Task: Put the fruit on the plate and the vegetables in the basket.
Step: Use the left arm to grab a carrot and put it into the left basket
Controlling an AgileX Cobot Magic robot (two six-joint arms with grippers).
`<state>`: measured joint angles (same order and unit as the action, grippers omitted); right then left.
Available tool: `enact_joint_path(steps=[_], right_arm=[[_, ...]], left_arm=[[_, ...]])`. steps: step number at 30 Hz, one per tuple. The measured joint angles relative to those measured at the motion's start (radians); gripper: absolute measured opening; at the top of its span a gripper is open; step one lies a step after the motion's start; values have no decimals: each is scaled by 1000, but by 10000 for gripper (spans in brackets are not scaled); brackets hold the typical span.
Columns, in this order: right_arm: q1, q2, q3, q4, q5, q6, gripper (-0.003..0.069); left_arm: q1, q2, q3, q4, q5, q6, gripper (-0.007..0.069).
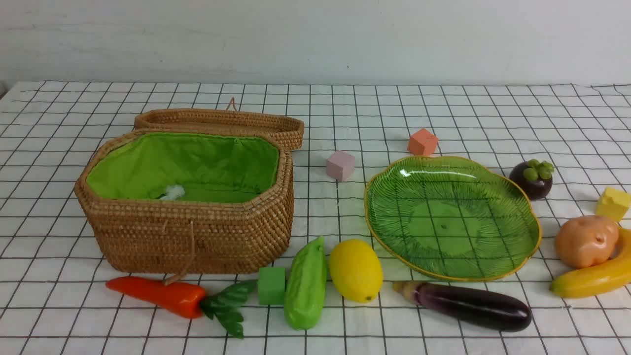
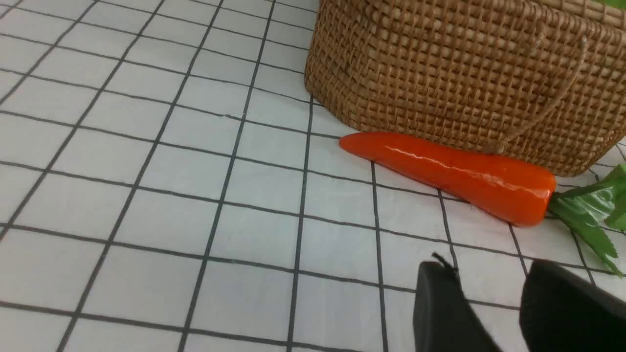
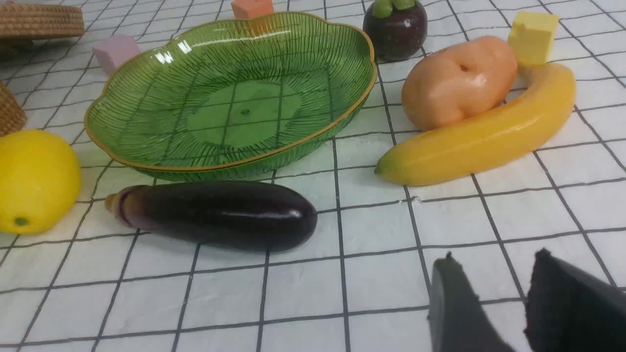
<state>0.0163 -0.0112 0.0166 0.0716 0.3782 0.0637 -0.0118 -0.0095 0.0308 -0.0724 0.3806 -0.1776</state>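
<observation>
The wicker basket (image 1: 197,231) with green lining stands open at the left; the green glass plate (image 1: 522,217) sits empty at the right. Along the front lie the carrot (image 1: 157,295), cucumber (image 1: 305,285), lemon (image 1: 356,269) and eggplant (image 1: 471,305). The mangosteen (image 1: 532,178), potato (image 1: 586,241) and banana (image 1: 594,278) lie right of the plate. Neither arm shows in the front view. My left gripper (image 2: 494,269) is open and empty, short of the carrot (image 2: 455,173). My right gripper (image 3: 494,259) is open and empty, near the eggplant (image 3: 220,213) and banana (image 3: 479,134).
Foam cubes are scattered about: green (image 1: 271,285) between carrot leaves and cucumber, pink (image 1: 340,165) and orange (image 1: 422,142) behind the plate, yellow (image 1: 613,203) behind the potato. The basket's lid (image 1: 222,122) lies open behind it. A white wall backs the checked tablecloth.
</observation>
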Motion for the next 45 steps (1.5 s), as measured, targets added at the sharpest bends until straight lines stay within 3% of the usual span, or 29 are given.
enact_joint_path(steps=[32, 34, 41, 45], right_arm=[[0, 0, 0, 0, 0, 0, 246], [0, 0, 0, 0, 0, 0, 246], [0, 0, 0, 0, 0, 0, 246], [0, 0, 0, 0, 0, 0, 246]], left_arm=[[0, 0, 0, -8, -43, -5, 239], [0, 0, 0, -65, -103, -39, 239], [0, 0, 0, -442, -341, -216, 239], [0, 0, 0, -522, -430, -217, 239]])
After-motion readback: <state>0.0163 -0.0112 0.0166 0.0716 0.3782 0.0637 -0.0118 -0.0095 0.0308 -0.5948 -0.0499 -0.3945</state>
